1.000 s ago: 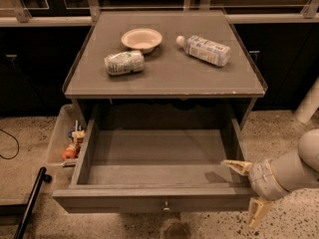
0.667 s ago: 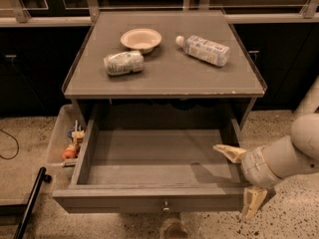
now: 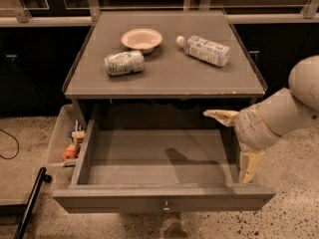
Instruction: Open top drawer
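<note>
The top drawer (image 3: 164,198) is a wide grey-brown drawer pulled far out from under the cabinet top, its inside bare, with a small round metal knob (image 3: 164,206) at the centre of its front. My gripper (image 3: 234,143) hangs over the drawer's right side, above the right wall. Its two pale fingers are spread wide, one finger (image 3: 222,116) pointing left and the other finger (image 3: 249,166) pointing down. It holds nothing and is clear of the knob.
On the cabinet top (image 3: 164,59) lie a paper bowl (image 3: 142,39), a can on its side (image 3: 123,62) and a plastic bottle on its side (image 3: 204,49). A bin with small items (image 3: 70,141) stands at the left. A black pole (image 3: 30,203) leans at the lower left.
My gripper and arm have risen and moved back from the drawer's front right corner to above its right side. The drawer stays open.
</note>
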`<state>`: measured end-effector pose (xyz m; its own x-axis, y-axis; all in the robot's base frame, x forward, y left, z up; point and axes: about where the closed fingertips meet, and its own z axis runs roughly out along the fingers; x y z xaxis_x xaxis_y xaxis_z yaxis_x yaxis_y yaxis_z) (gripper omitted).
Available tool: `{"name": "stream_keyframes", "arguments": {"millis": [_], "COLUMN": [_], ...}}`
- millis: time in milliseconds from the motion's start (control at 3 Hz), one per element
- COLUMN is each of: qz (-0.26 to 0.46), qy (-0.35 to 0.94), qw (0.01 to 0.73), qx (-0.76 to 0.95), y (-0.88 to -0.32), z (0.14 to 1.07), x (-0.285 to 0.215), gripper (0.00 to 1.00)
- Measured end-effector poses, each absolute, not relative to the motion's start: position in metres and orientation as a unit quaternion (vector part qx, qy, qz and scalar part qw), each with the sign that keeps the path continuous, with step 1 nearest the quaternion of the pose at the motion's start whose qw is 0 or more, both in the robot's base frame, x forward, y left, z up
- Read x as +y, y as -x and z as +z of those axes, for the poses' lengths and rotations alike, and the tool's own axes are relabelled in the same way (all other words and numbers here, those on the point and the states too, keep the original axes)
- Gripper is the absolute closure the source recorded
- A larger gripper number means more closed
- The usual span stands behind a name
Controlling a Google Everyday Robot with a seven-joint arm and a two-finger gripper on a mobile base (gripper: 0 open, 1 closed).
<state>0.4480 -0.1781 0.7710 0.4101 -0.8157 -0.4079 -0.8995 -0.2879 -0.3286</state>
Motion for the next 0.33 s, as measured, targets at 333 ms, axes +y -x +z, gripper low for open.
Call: {"name": "stream_keyframes", "arguments": {"millis": [333], "qz": [0.078], "qy": [0.799], "qw": [0.263], "qx": [0.535], "y": [-0.4509], "z": [0.7762], "x": [-0.1777], "gripper": [0.0]}}
